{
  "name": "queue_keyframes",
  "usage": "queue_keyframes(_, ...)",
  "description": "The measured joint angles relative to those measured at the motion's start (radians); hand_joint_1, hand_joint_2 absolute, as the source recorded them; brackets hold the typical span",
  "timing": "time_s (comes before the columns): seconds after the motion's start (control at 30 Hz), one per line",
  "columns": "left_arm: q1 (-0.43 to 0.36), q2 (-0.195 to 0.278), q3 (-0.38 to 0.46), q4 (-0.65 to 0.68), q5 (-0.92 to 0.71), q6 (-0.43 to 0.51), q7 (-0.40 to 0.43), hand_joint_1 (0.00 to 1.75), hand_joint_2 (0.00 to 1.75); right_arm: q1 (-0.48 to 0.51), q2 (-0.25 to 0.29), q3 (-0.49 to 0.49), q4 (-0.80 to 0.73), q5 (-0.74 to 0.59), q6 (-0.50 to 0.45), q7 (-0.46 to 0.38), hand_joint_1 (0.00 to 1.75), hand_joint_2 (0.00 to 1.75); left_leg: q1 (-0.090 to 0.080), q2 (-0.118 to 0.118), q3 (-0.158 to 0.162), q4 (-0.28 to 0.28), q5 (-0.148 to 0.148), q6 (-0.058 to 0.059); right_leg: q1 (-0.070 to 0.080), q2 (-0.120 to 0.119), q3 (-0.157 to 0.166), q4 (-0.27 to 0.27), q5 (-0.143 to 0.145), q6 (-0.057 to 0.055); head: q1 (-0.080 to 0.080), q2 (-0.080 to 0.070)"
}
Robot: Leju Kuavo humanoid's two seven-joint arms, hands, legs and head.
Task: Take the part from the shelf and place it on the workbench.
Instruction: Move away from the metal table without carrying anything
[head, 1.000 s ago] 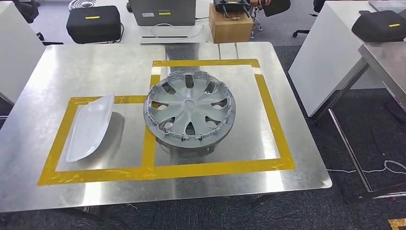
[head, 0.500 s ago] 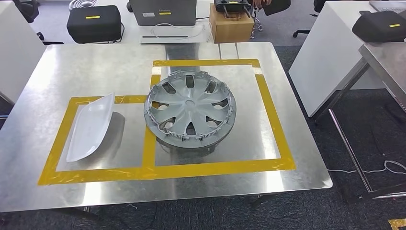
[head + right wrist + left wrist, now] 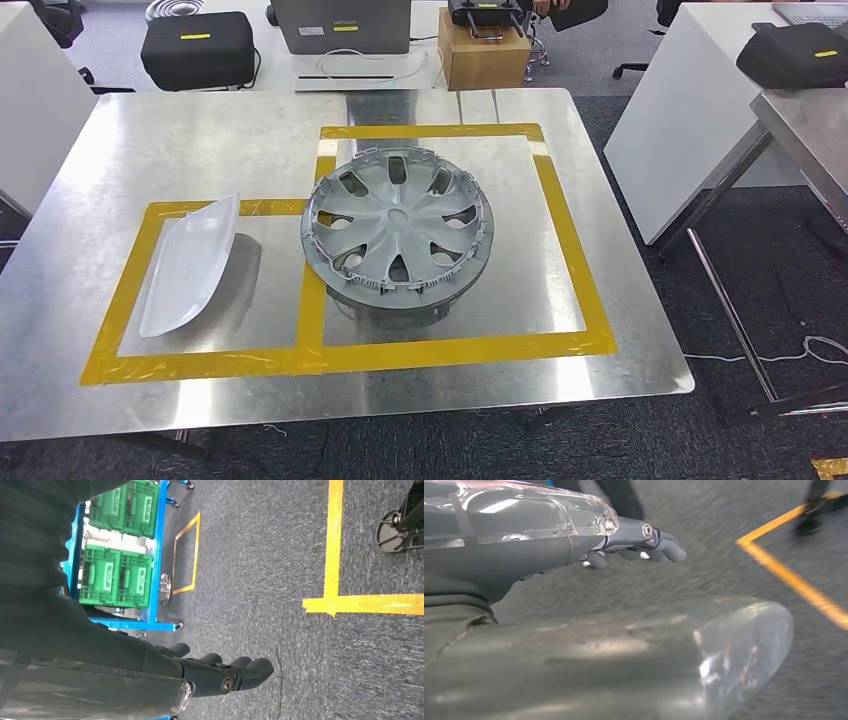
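Hubcap [image 3: 397,225] sits pretty much dead centre on the shiny metal table [image 3: 620,340], face down, inside the bigger yellow tape rectangle [image 3: 570,240], with its rim hanging over the tape line at its 9 o'clock. White curved panel [image 3: 188,264] lies at about 9 o'clock from the hubcap, close by but not touching, in its own smaller taped box. Off the table at 12 o'clock there's a cardboard box [image 3: 482,55] and a black case [image 3: 197,48].

Left robot hand [image 3: 634,542] hangs over grey carpet [image 3: 724,565], fingers loosely curled and apart, gripping nothing. Right robot hand [image 3: 220,672] is the same deal, released and empty, over carpet with yellow floor tape [image 3: 365,603], green crates [image 3: 116,570] on a blue rack further off.
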Motion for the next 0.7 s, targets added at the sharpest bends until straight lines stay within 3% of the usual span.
queue_keyframes(0.2, -0.021, -0.059, 0.000, 0.088, 0.005, 0.006, 0.000, 0.00, 0.00, -0.001, -0.008, -0.003, 0.000, 0.000, 0.001, 0.004, 0.00, 1.75, 0.000, 0.000, 0.000, 0.000, 0.000, 0.000, 0.000, 0.000, 0.000, 0.000, 0.000, 0.000, 0.000, 0.000)
queue_keyframes(0.7, -0.051, -0.134, -0.059, 0.244, 0.156, 0.020, 0.000, 0.00, 0.00, -0.001, -0.021, -0.004, 0.000, 0.000, 0.003, 0.007, 0.00, 1.75, -0.001, -0.001, 0.001, 0.000, 0.000, 0.000, -0.001, 0.000, 0.000, 0.000, 0.000, 0.001, 0.000, 0.000)
